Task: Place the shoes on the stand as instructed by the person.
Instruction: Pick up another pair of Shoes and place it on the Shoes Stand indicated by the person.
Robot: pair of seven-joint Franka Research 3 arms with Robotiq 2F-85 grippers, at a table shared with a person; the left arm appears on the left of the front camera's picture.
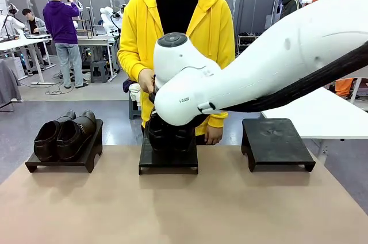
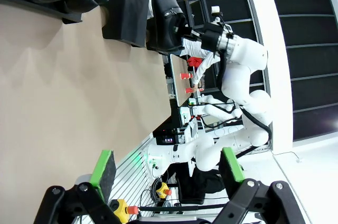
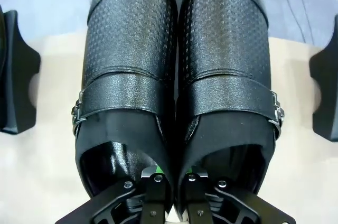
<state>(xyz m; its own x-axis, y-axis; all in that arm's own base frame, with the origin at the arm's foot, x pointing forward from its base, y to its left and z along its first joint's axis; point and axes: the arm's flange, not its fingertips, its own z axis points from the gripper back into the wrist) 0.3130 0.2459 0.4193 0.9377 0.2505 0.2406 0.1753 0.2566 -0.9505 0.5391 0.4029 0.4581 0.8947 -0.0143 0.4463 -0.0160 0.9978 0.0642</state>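
Observation:
The black buckled-strap shoes [image 3: 177, 76] sit side by side in the right wrist view. My right gripper [image 3: 171, 177] is shut on their two touching inner walls. From the front, my right arm covers most of that pair [image 1: 168, 136], which is at the middle stand [image 1: 168, 162]; I cannot tell whether it rests on it. The dark brown-black pair [image 1: 62, 136] stands on the left stand [image 1: 63, 163]. The person [image 1: 175, 25] in the yellow hoodie stands right behind the middle stand, one hand [image 1: 146, 80] by my wrist. My left gripper [image 2: 168, 165] hangs open and holds nothing, well back from the stands.
A third black stand [image 1: 276, 140] stands bare at the right of the tan table [image 1: 184, 209]. A white table [image 1: 322, 111] lies beyond it. Other people and tables are far off at the back left.

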